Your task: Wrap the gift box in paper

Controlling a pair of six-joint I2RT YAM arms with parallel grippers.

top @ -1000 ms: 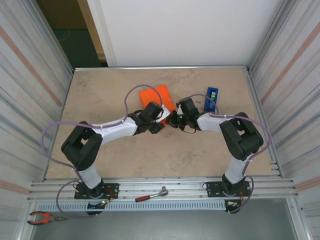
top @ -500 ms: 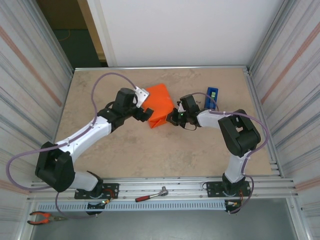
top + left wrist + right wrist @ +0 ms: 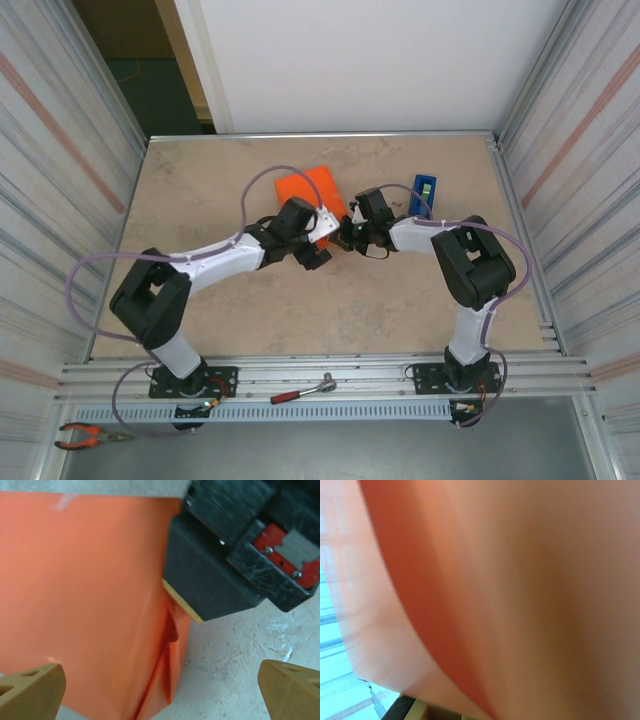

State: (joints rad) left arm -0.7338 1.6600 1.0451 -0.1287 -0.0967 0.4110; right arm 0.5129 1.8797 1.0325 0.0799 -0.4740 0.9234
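Swung back within the last half second from the left side of the parcel on the beige, stone-patterned desk, the left jaws are now brought to the near right corner of the parcel, close beside the right jaws. They are spread to the full, and nothing is held between the two tan fingertips. The right jaws are pressed together, and their tip is laid on the folded end of the bright orange sheet of thin paper; whether a layer is pinched in them cannot be told. From under that tip a crease is seen to run toward the left wrist camera, and it falls almost in the middle of the open gap. Wrapped paper is found on the side of one fingertip, bare desk on the side of the other. The pale pink gift box is fully covered, so it is only judged to lie inside the parcel, which rests at the far middle of the desk, left of the upright blue plastic tape dispenser. The folded end is judged to be nearest to the left arm, and the left jaws would have to be closed across the crease, not along it.
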